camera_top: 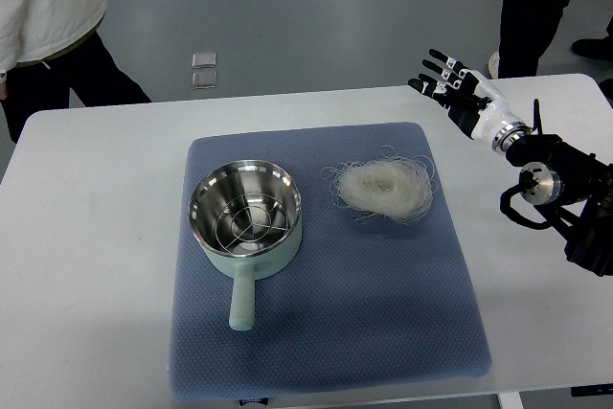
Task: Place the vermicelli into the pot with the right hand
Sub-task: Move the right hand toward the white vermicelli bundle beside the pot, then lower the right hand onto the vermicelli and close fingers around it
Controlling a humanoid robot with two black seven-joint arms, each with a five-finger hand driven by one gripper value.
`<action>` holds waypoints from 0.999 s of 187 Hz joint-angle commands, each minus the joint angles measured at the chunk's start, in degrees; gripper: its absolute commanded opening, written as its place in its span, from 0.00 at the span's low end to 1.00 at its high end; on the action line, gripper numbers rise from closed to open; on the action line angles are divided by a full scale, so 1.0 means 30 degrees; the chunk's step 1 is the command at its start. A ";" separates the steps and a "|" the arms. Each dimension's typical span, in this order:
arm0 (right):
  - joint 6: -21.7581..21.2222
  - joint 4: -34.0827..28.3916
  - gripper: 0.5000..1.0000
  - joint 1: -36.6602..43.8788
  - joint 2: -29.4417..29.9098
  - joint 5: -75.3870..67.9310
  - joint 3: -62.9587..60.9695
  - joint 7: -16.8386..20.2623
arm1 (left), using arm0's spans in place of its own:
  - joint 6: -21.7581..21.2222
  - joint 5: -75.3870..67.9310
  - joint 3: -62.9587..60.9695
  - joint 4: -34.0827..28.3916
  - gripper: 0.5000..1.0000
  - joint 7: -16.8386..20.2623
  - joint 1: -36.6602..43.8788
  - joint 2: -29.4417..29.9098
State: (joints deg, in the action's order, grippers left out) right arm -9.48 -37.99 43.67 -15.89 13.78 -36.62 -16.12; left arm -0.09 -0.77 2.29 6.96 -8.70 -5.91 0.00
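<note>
A nest of pale white vermicelli (382, 187) lies on the blue mat (326, 332), right of centre. To its left stands a mint-green pot (245, 213) with a shiny steel inside, a wire rack at its bottom and its handle pointing toward me. My right hand (450, 86) hovers above the table's far right edge, up and to the right of the vermicelli, fingers spread and holding nothing. Its arm enters from the right edge. The left arm does not show.
The mat lies on a white table (96, 237). Two people stand beyond the far edge: one in a white jacket (48, 7) at the top left, one in dark clothes (536, 7) at the top right.
</note>
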 commanded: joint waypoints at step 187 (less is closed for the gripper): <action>-0.0328 -0.5588 0.84 0.7417 -0.3786 1.2225 1.5077 -0.1540 | 0.0000 -0.0007 -0.0001 -0.0034 1.00 -0.0030 0.0035 0.0000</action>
State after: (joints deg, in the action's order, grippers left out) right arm -11.03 -53.98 64.25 -27.76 49.02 5.67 -20.82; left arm -0.09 -0.80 2.28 6.85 -8.78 -5.80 0.00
